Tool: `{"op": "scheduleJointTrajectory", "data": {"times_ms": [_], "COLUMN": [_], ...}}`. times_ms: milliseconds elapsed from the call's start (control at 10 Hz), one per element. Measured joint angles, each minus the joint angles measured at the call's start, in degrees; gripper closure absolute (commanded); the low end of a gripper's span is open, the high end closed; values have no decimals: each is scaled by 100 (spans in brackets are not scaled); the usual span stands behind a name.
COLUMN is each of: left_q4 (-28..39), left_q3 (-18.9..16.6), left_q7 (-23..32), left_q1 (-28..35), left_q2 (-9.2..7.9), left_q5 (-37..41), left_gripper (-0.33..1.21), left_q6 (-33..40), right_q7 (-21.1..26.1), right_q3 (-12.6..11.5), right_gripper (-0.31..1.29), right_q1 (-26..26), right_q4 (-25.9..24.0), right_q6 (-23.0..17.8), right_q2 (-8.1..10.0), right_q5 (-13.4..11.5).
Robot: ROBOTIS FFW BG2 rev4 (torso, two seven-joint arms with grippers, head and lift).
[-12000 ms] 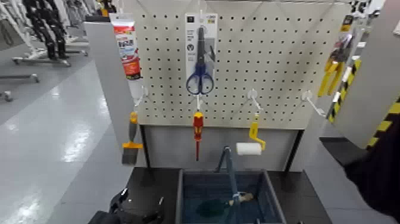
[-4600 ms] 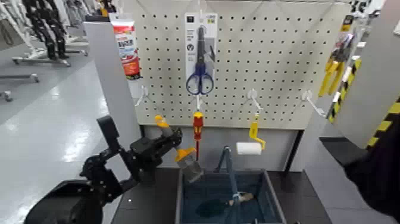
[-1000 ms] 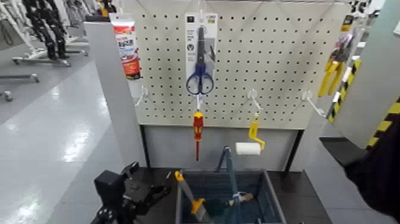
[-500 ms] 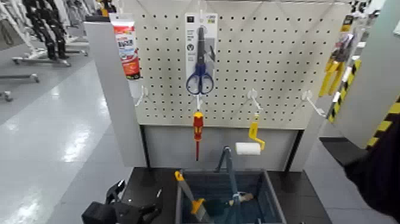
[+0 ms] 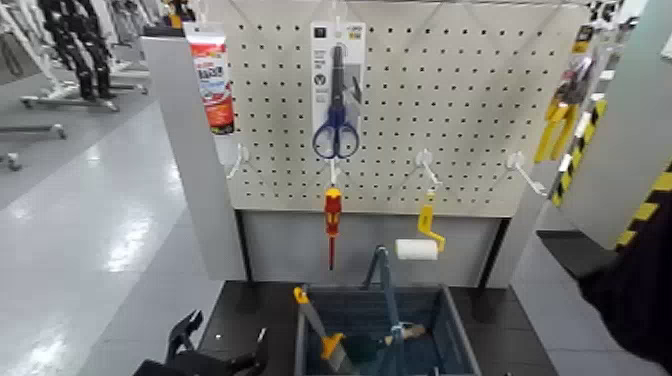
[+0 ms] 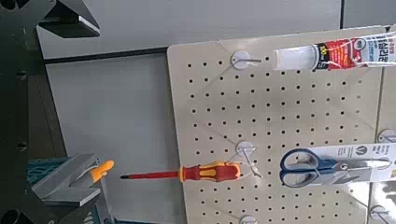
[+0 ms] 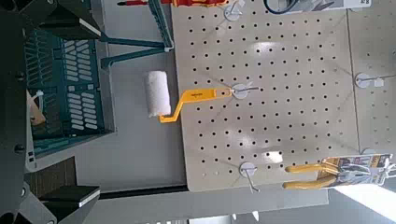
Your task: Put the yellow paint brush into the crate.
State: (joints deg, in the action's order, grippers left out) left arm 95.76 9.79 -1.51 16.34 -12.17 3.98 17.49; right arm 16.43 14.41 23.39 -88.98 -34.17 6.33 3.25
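Observation:
The yellow paint brush (image 5: 322,332) leans inside the crate (image 5: 455,325) at its left end, with the orange handle tip up over the rim and the grey bristles down inside. My left gripper (image 5: 222,342) is low at the frame's bottom edge, left of the crate, open and holding nothing, well apart from the brush. In the left wrist view the brush handle tip (image 6: 101,169) pokes above the crate rim (image 6: 75,184). The right wrist view shows the crate (image 7: 61,84) from farther off. My right gripper is out of the head view.
A pegboard (image 5: 470,110) stands behind the crate with a red and yellow screwdriver (image 5: 332,215), blue scissors (image 5: 337,135), a yellow-handled roller (image 5: 418,248) and a glue tube (image 5: 213,85). The crate's bar handle (image 5: 385,280) stands up. Other items lie in the crate.
My left gripper has moved up only a little and is still beside the crate, empty. The brush stays leaning in the crate where it was.

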Motion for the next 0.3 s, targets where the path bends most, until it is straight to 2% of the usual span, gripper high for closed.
{"op": "scheduleJointTrajectory", "data": {"times_ms": [300], "left_q4": [13], "left_q3": [4], "left_q7": [2], "left_q1": [17], "left_q2": [4], "left_q5": [-22], "left_gripper": [11], "left_q6": [16], "right_q7": [48], "right_q3": [8], "right_gripper": [13], "right_q1": [-9], "right_q4": [4], "right_q6": [13], "right_q2": [12], "right_q5": [-15]}}
